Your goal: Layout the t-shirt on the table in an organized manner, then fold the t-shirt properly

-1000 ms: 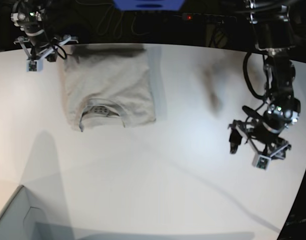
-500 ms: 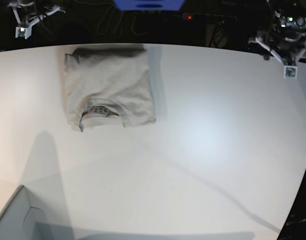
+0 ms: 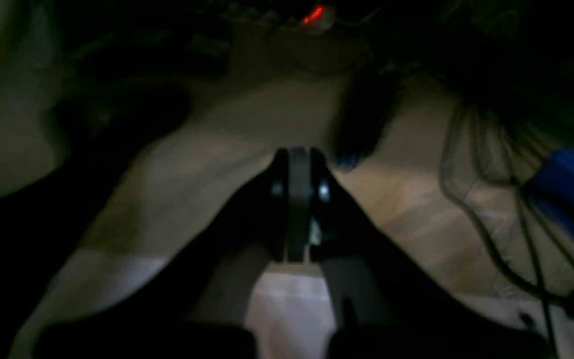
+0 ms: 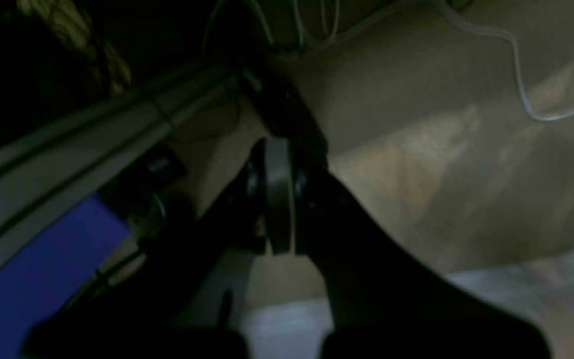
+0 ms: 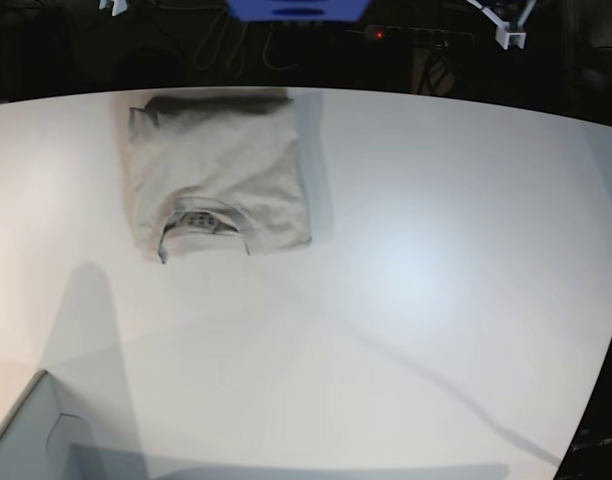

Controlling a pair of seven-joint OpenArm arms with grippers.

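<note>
With the t-shirt (image 5: 221, 165) squared into a compact bundle, neck opening toward the near side, folding looks finished. It lies near the far edge, left of centre in the base view, probably where the last fold ended. Left gripper (image 3: 298, 154) and right gripper (image 4: 278, 144): both closed, nothing between the fingers, held beyond the edge, likely to clear the work. Surface (image 5: 386, 290): smooth, white, curved at the far side, faint shadows. Pale box corner (image 5: 26, 430) near side. Room beyond dark; loose cables (image 3: 486, 239), small red light (image 5: 376, 34).
</note>
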